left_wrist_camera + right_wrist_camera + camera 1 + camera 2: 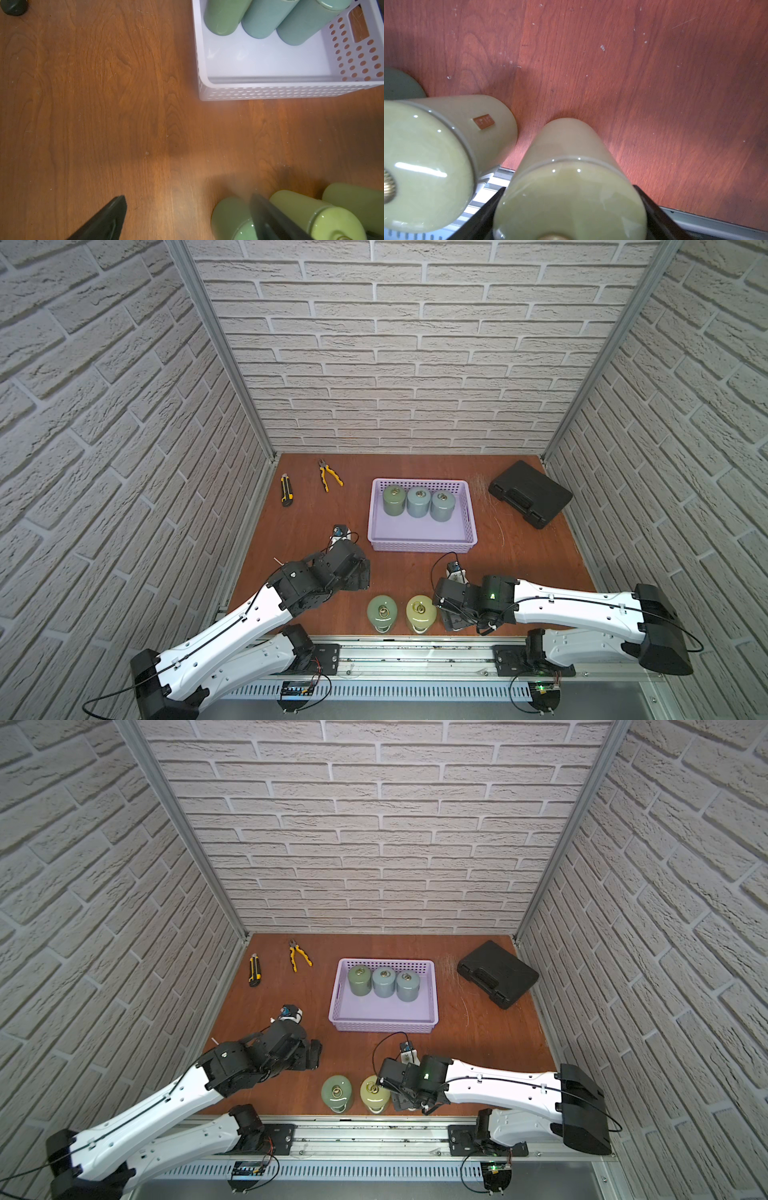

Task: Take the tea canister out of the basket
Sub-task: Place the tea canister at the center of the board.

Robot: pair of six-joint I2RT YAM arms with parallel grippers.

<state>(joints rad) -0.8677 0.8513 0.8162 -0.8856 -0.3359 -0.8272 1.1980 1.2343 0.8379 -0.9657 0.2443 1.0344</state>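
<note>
as right jaws clasp, canister (glazed) stands

I am wearing smooth white shells along my left arm and right arm, with bulky black joint housings capping each end. A thin black cable is running along each shell. A green light is glowing on my right wrist housing. My left gripper is showing tapered matte-black fingers.
</note>
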